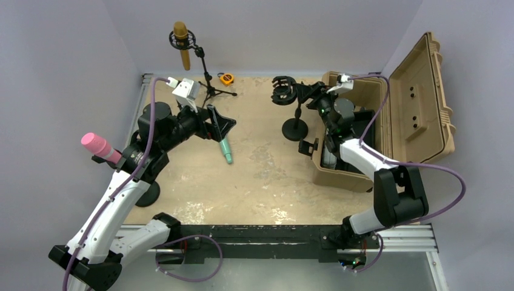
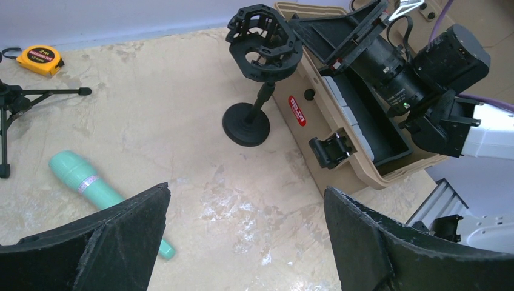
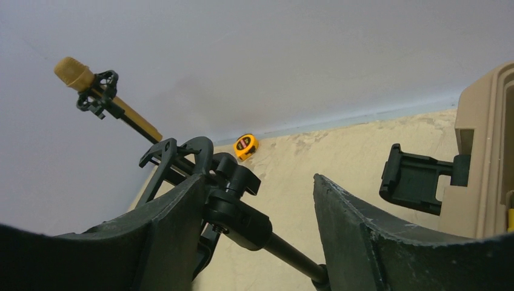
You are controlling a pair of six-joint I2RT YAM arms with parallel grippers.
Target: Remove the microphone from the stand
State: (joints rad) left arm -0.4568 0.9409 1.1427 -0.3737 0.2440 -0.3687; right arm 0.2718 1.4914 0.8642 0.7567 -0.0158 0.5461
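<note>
— Where's the teal microphone (image 1: pixel 225 150)?
— Flat on the counter (image 1: pixel 260 176), left of the empty stand (image 1: pixel 295 115), apart from it.
— The left claw (image 2: pixel 245 200)?
— Released, spread wide and holding nothing, hanging high over the microphone, left of the stand.
— And the right claw (image 3: pixel 257 182)?
— Its fingers are apart on either side of the stand's neck, below the shock mount (image 2: pixel 263 42). It isn't clamped.
— Around it?
— A tan case (image 1: pixel 339 176), lid up, just right of the stand.
</note>
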